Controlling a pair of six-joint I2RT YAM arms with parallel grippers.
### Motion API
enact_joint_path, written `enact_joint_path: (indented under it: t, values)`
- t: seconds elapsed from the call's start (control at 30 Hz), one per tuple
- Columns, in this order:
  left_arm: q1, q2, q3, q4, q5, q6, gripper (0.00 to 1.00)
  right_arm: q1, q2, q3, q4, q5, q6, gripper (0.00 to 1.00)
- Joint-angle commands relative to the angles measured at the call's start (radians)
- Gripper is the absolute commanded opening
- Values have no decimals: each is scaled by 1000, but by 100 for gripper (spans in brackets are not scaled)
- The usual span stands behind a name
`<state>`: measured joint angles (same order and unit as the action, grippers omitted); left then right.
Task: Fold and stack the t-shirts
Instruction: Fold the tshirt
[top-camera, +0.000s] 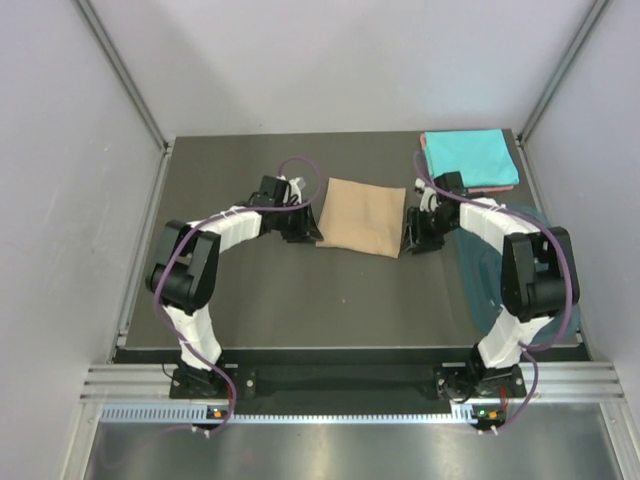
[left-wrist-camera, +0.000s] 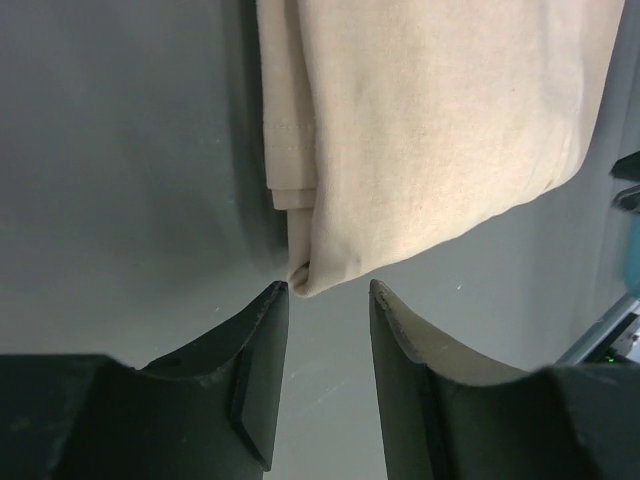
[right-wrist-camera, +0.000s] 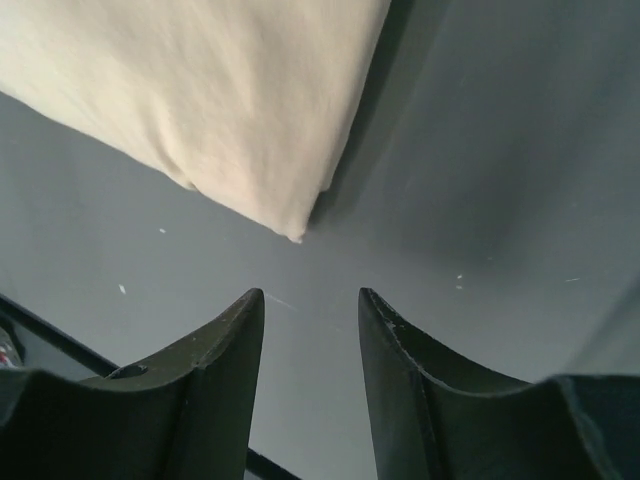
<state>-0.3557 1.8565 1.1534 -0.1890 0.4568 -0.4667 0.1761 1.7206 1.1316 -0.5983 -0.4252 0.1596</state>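
We start with the dark table (top-camera: 300, 300), which carries everything. At its middle lies the tan shirt (top-camera: 362, 217), already folded into a flat, slightly skewed rectangle, and we take it as our landmark. Beyond it and to the right, well apart, the turquoise shirt (top-camera: 470, 158) sits folded on top of the pink shirt (top-camera: 503, 187), of which only a thin edge shows.

The left gripper (left-wrist-camera: 325, 290) sits just beside the tan shirt's left edge. Its jaws are partly apart and grip nothing, and the layered corner of the cloth reaches right to its fingertips. The right gripper (right-wrist-camera: 310, 295) sits just beside the tan shirt's right edge. It too is partly spread and empty, with the shirt's corner a little ahead of its fingertips.

We judge that the folding of the tan shirt is done, or nearly so, and that stacking is the step in hand. The next move calls for both grippers to close on all the layers at the shirt's two sides. They must then lift together so the fold does not spill open, and carry the shirt onto the turquoise shirt.

We can read no brand, label or writing anywhere.
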Motion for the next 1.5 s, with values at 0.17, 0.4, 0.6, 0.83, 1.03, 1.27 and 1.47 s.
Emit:
enact_joint_path:
  t: [0.17, 0.4, 0.6, 0.83, 1.03, 1.27, 1.47]
  values:
    - [-25, 12, -43, 126, -73, 37, 44, 62, -12, -65, 144, 29, 0, 44]
    - [-25, 36, -35, 126, -90, 42, 41, 76, 37, -72, 203, 19, -3, 41]
    - [-25, 58, -21, 126, -84, 42, 36, 80, 77, -76, 232, -6, 3, 37]
    - [-25, 86, -6, 117, -73, 40, 14, 82, 83, -90, 236, -21, 3, 30]
    - [-25, 69, 5, 83, -122, 25, 0, 83, 47, -110, 232, -21, -2, 3]
    - [-25, 23, 8, 1, -259, 14, 0, 68, 14, -102, 203, 49, 26, 0]
    - [-25, -39, -20, -58, -352, 10, 0, 68, -30, -95, 158, 92, 5, 0]
